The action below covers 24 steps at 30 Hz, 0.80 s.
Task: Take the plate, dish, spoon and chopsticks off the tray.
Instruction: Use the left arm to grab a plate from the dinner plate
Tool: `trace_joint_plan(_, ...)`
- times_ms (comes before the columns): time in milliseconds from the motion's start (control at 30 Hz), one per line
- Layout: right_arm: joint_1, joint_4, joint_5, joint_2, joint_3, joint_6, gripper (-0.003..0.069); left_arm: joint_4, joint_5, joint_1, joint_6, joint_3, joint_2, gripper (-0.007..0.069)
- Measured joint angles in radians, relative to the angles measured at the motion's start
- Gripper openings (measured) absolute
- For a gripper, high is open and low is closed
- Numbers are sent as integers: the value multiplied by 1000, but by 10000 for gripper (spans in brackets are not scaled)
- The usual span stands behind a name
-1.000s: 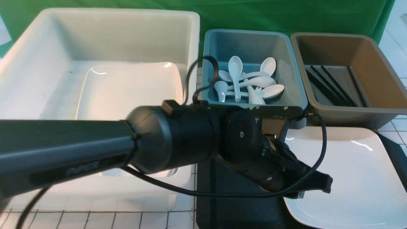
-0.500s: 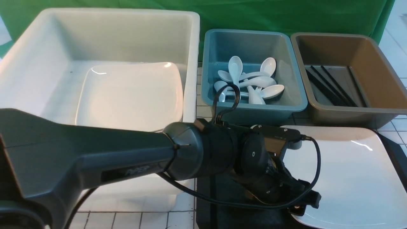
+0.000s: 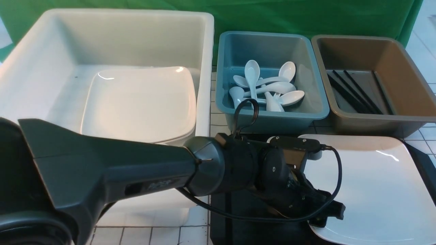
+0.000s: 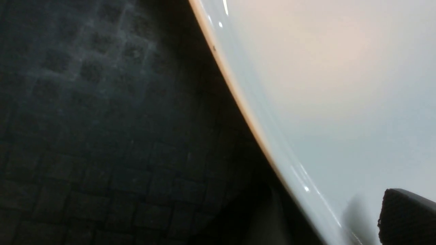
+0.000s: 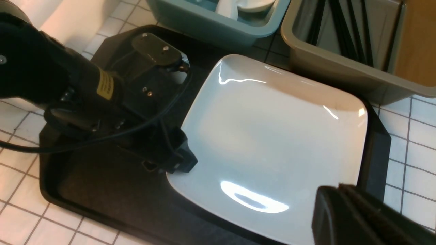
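A large white plate (image 3: 371, 187) lies on the right part of the black tray (image 3: 245, 231). My left gripper (image 3: 328, 216) is low at the plate's left edge, open, its jaws straddling the rim. In the left wrist view one fingertip (image 4: 405, 217) hangs just over the plate (image 4: 340, 85), beside the tray's textured floor (image 4: 85, 119). My right gripper (image 5: 339, 190) is shut and empty above the plate's (image 5: 272, 136) near right corner. Several white spoons (image 3: 269, 90) lie in the teal tub and black chopsticks (image 3: 354, 92) in the brown tub. The dish is in view.
A big white tub (image 3: 112, 44) at the left holds another large white plate (image 3: 139, 102). The teal tub (image 3: 272, 115) and brown tub (image 3: 374, 119) stand right behind the tray. The left arm's cable (image 3: 335, 177) loops over the plate's left side.
My left arm has dropped from above the plate down to its left edge. Its jaws went from nearly shut to wide apart. The plate has not moved.
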Motion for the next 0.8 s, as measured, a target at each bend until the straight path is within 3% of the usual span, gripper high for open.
trace_joint_plan(367,0,0,0,0,0,-2,5,-12,-25,-15,-2,0,4,281)
trace_joint_plan(533,0,0,0,0,0,-2,5,-12,-51,-16,-5,-2,4,86)
trace_joint_plan(800,0,0,1,0,0,-2,5,-20,-29,-1,-27,-2,3,83)
